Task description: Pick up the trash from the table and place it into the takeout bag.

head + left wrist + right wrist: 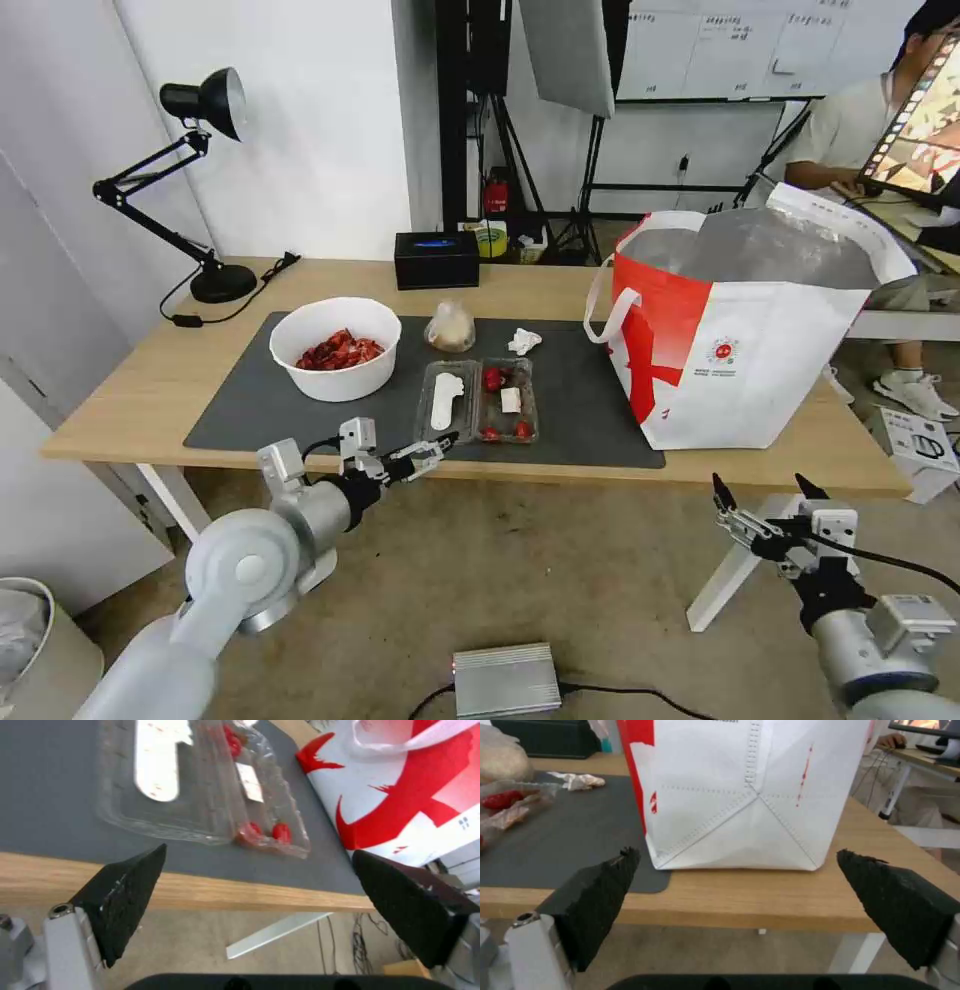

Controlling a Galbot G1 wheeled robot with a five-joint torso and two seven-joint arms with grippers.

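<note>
Closest in, the left hand [432, 455] hangs just off the counter's [130, 400] front edge, fingers spread wide and holding nothing, pointed at the clear plastic tray [478, 400]. That tray sits on the grey mat [590, 400], near its front edge, lid folded open, red scraps [265, 830] in one half and a white strip in the other. Behind the tray on the mat: the small clear bag with a beige lump [451, 327], and beside that, toward the takeout bag [750, 320], the crumpled tissue [523, 341]. Away from the takeout bag, past the tray, stands the white bowl [335, 350] of red shells. The takeout bag itself stands upright at the mat's end, mouth open, foil lining showing. The right hand [762, 491] waits a little above counter height in front of the takeout bag, fingers wide apart and empty.
</note>
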